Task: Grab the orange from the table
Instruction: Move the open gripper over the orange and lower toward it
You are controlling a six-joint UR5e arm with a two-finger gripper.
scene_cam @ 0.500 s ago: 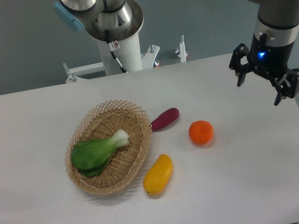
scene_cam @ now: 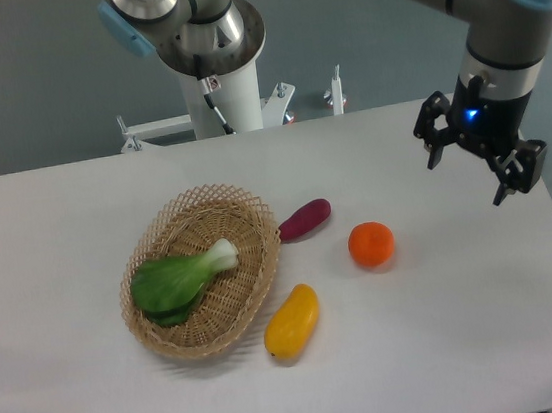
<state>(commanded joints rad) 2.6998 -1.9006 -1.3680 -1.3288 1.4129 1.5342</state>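
The orange [scene_cam: 371,244], small, round and bright, rests on the white table [scene_cam: 452,326] right of centre. My gripper [scene_cam: 467,177] hangs above the table to the orange's upper right, well apart from it. Its two black fingers are spread wide, so it is open, with nothing between them.
A wicker basket [scene_cam: 159,322] holding a green bok choy [scene_cam: 176,280] sits left of centre. A purple oblong vegetable [scene_cam: 305,219] lies just left of the orange, and a yellow mango-like fruit [scene_cam: 292,320] lies below it. The table's right edge runs close to the gripper.
The gripper has shifted a little to the left, closer to the orange. The objects on the table have not moved.
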